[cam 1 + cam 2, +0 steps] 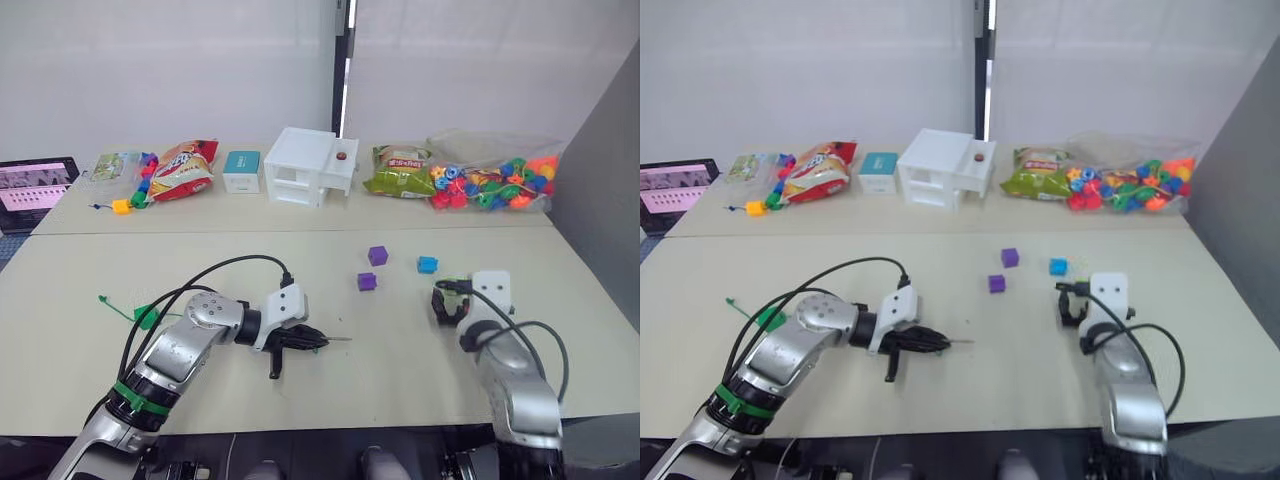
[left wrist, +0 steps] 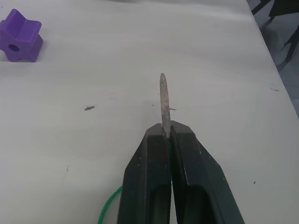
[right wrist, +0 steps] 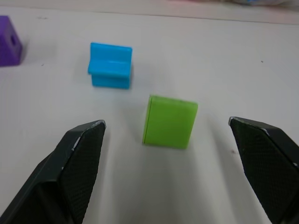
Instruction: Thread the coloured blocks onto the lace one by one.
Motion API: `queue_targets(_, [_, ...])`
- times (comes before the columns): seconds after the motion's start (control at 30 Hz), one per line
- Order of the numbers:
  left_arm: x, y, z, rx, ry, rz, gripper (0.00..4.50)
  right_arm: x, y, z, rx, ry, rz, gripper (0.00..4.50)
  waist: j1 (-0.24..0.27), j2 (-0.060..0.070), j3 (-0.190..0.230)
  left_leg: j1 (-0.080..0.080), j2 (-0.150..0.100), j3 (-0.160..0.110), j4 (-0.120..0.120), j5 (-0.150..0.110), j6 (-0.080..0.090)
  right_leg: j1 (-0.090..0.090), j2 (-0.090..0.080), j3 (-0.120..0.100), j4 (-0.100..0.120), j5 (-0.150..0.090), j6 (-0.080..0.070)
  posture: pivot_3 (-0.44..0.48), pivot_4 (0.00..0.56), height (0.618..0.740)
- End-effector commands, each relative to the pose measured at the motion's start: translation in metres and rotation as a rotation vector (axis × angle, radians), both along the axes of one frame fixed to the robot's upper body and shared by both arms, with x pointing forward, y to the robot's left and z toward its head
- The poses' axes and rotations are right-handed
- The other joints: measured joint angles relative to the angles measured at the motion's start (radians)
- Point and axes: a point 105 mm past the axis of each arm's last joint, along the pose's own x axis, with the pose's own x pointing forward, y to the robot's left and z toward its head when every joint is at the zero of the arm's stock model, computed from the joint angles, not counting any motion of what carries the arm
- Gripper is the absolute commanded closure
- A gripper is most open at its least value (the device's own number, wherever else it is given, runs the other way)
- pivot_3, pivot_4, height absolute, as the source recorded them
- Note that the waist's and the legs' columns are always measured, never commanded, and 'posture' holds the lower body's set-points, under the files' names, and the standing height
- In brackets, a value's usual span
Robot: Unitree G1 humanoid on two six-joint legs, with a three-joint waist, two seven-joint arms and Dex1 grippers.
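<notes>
Beige table (image 1: 300, 400), white wall behind. Left gripper (image 2: 166, 135) clamped on lace (image 2: 163, 100); stiff grey tip pokes straight out past the fingertips, along their axis. Right gripper (image 3: 170, 140) fingers wide apart, light green block (image 3: 169, 121) between them, blue block (image 3: 110, 64) just beyond.

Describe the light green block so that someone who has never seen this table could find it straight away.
Start at the near right part of the pale table, where the right gripper points forward with its jaws wide open. The light green block lies on the tabletop between those jaws, touching neither. Its neighbours further out are a blue block and a purple block; it is the only green one there.
</notes>
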Motion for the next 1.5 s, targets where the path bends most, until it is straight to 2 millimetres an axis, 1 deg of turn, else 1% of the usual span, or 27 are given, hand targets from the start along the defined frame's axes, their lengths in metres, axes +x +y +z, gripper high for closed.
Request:
queue_targets(0.03, [0.002, 0.002, 0.009, -0.022, -0.029, 0.016, 4.50, 0.011, -0.011, 0.005, -0.004, -0.047, -0.069, 0.04, 0.000, 0.000, 0.000, 0.000, 0.000, 0.000, 0.000, 0.000, 0.000, 0.000, 0.000, 0.000, 0.000, 0.000, 0.000, 0.000, 0.150, 0.740])
queue_targets(0.13, [0.004, 0.003, 0.010, -0.021, -0.031, 0.023, 4.50, 0.019, -0.013, -0.002, 0.019, -0.039, -0.101, 0.04, 0.001, 0.000, 0.000, 0.000, 0.000, 0.000, 0.000, 0.000, 0.000, 0.000, 0.000, 0.000, 0.000, 0.000, 0.000, 0.000, 0.150, 0.740])
queue_targets(0.23, [0.006, 0.004, 0.010, -0.018, -0.034, 0.028, 4.50, 0.020, -0.010, -0.007, 0.039, -0.034, -0.114, 0.80, -0.001, 0.000, 0.000, 0.000, 0.000, 0.000, 0.000, 0.000, 0.000, 0.000, 0.000, 0.000, 0.000, 0.000, 0.000, 0.000, 0.150, 0.740])
queue_targets(0.3, [0.006, 0.005, 0.010, -0.015, -0.036, 0.030, 4.50, 0.018, -0.009, -0.008, 0.055, -0.038, -0.118, 1.58, 0.000, 0.000, 0.000, 0.000, 0.000, 0.000, 0.000, 0.000, 0.000, 0.000, 0.000, 0.000, 0.000, 0.000, 0.000, 0.000, 0.150, 0.740])
queue_targets(0.47, [0.007, 0.004, 0.009, -0.013, -0.038, 0.030, 4.50, 0.016, -0.004, -0.003, 0.073, -0.069, -0.087, 3.28, 0.002, 0.000, 0.000, 0.000, 0.000, 0.000, 0.000, 0.000, 0.000, 0.001, -0.001, 0.000, 0.000, 0.000, 0.000, 0.000, 0.150, 0.740])
queue_targets(0.5, [0.006, 0.004, 0.008, -0.012, -0.038, 0.028, 4.50, 0.014, -0.005, -0.001, 0.087, -0.077, -0.096, 3.32, 0.001, 0.000, 0.000, 0.000, 0.000, 0.000, 0.000, 0.000, 0.000, 0.000, 0.000, 0.000, 0.000, 0.000, 0.000, 0.000, 0.150, 0.740])
queue_targets(0.57, [0.006, 0.004, 0.008, -0.009, -0.039, 0.025, 4.50, 0.006, -0.005, 0.007, 0.099, -0.105, -0.096, 3.32, 0.001, 0.000, 0.000, 0.000, 0.000, 0.000, 0.000, 0.000, 0.000, 0.000, 0.000, 0.000, 0.000, 0.000, 0.000, 0.000, 0.150, 0.740])
queue_targets(0.63, [0.006, 0.005, 0.007, -0.008, -0.039, 0.024, 4.50, -0.003, 0.007, 0.017, 0.097, -0.129, -0.048, 3.32, 0.001, 0.000, 0.000, -0.001, 0.000, 0.000, 0.000, 0.000, 0.000, 0.000, 0.000, 0.000, 0.000, 0.000, 0.000, 0.000, 0.150, 0.740])
queue_targets(0.67, [0.006, 0.005, 0.007, -0.007, -0.039, 0.023, 4.50, -0.008, 0.017, 0.023, 0.099, -0.140, -0.003, 3.32, 0.001, 0.001, 0.000, -0.001, 0.000, 0.000, 0.000, 0.000, 0.000, -0.001, 0.000, 0.000, 0.000, 0.000, 0.000, 0.000, 0.150, 0.740])
queue_targets(0.73, [0.006, 0.005, 0.007, -0.008, -0.036, 0.021, 4.50, -0.030, 0.055, 0.034, 0.098, -0.137, 0.159, 3.32, 0.000, 0.001, 0.000, -0.001, 0.000, 0.000, 0.000, 0.000, 0.000, -0.001, 0.000, 0.000, 0.000, 0.000, 0.000, 0.000, 0.150, 0.740])
queue_targets(0.8, [0.006, 0.006, 0.007, -0.008, -0.033, 0.019, 4.50, -0.053, 0.087, 0.036, 0.099, -0.099, 0.286, 3.32, -0.005, 0.001, 0.000, -0.001, 0.000, -0.001, -0.001, 0.000, 0.000, -0.001, 0.001, 0.000, 0.000, 0.000, 0.000, 0.000, 0.150, 0.740])
queue_targets(0.87, [0.007, 0.006, 0.007, -0.007, -0.030, 0.016, 4.50, -0.071, 0.115, 0.032, 0.121, -0.045, 0.382, 3.32, -0.006, 0.001, 0.000, 0.000, 0.001, -0.001, 0.000, 0.000, 0.000, -0.001, 0.001, 0.000, 0.000, 0.000, 0.000, 0.000, 0.150, 0.740])
queue_targets(0.9, [0.007, 0.006, 0.007, -0.006, -0.030, 0.015, 4.50, -0.077, 0.123, 0.030, 0.129, -0.024, 0.408, 3.32, -0.005, 0.001, 0.000, 0.000, 0.001, -0.001, 0.000, 0.000, 0.000, -0.001, 0.001, 0.000, 0.000, 0.000, 0.000, 0.000, 0.150, 0.740])
queue_targets(1.0, [0.007, 0.003, 0.010, -0.009, -0.032, 0.006, 4.50, -0.085, 0.145, 0.013, 0.123, 0.062, 0.460, 3.32, 0.000, 0.001, 0.000, 0.000, 0.000, -0.001, 0.000, 0.000, 0.000, 0.000, 0.000, 0.000, -0.001, 0.000, 0.000, 0.000, 0.150, 0.740])
queue_targets(1.03, [0.008, 0.003, 0.011, -0.010, -0.032, 0.004, 4.50, -0.085, 0.149, 0.004, 0.121, 0.096, 0.466, 3.32, 0.003, 0.001, 0.000, 0.000, 0.000, -0.001, 0.001, 0.000, 0.000, 0.001, 0.000, 0.000, -0.001, 0.000, 0.000, 0.000, 0.150, 0.740])
queue_targets(1.13, [0.007, 0.002, 0.014, -0.010, -0.033, -0.002, 4.50, -0.084, 0.151, -0.022, 0.135, 0.212, 0.436, 3.32, 0.004, 0.001, 0.000, 0.000, 0.000, -0.001, 0.001, 0.000, 0.000, 0.001, 0.000, -0.001, -0.001, 0.000, 0.000, 0.000, 0.150, 0.740])
queue_targets(1.2, [0.006, 0.003, 0.014, -0.008, -0.032, -0.002, 4.50, -0.083, 0.154, -0.030, 0.144, 0.252, 0.435, 3.32, 0.002, 0.001, -0.001, 0.000, 0.000, -0.001, 0.000, 0.000, 0.000, 0.000, 0.000, 0.000, -0.001, 0.000, 0.000, 0.000, 0.150, 0.740])
queue_targets(1.3, [0.007, 0.005, 0.014, -0.003, -0.029, -0.001, 4.50, -0.082, 0.158, -0.037, 0.159, 0.282, 0.429, 3.32, -0.002, 0.001, -0.001, 0.001, 0.000, -0.001, 0.000, 0.000, 0.000, 0.001, 0.001, 0.000, -0.001, 0.000, 0.000, 0.000, 0.150, 0.740])
queue_targets(1.33, [0.007, 0.006, 0.013, -0.002, -0.028, -0.001, 4.50, -0.082, 0.158, -0.037, 0.160, 0.280, 0.425, 2.82, -0.003, 0.001, -0.001, 0.002, 0.000, -0.001, 0.000, 0.000, 0.000, 0.001, 0.001, 0.000, -0.001, 0.000, 0.000, 0.000, 0.150, 0.740])
queue_targets(1.37, [0.007, 0.006, 0.013, -0.001, -0.026, -0.001, 4.50, -0.082, 0.156, -0.036, 0.161, 0.275, 0.420, 2.22, -0.002, 0.001, -0.001, 0.002, 0.001, -0.001, 0.000, 0.000, 0.000, 0.002, 0.001, 0.000, -0.001, 0.000, 0.000, 0.000, 0.150, 0.740])
queue_targets(1.4, [0.006, 0.006, 0.013, -0.001, -0.025, 0.000, 4.50, -0.082, 0.155, -0.032, 0.160, 0.255, 0.423, 1.95, -0.001, 0.001, -0.001, 0.002, 0.001, -0.002, 0.000, 0.000, 0.000, 0.002, 0.001, 0.000, -0.001, 0.000, 0.000, 0.000, 0.150, 0.740])
queue_targets(1.43, [0.006, 0.007, 0.013, -0.002, -0.023, 0.002, 4.50, -0.082, 0.152, -0.027, 0.159, 0.231, 0.424, 1.54, -0.001, 0.001, -0.001, 0.002, 0.001, -0.002, 0.000, 0.000, 0.000, 0.002, 0.001, 0.000, -0.001, 0.000, 0.000, 0.000, 0.150, 0.740])
queue_targets(1.5, [0.006, 0.007, 0.013, -0.004, -0.021, 0.008, 4.50, -0.083, 0.145, -0.014, 0.154, 0.185, 0.435, 0.86, 0.002, 0.001, -0.001, 0.002, 0.000, -0.001, 0.000, 0.000, 0.000, 0.002, 0.001, 0.000, -0.001, 0.000, 0.000, 0.000, 0.150, 0.740])
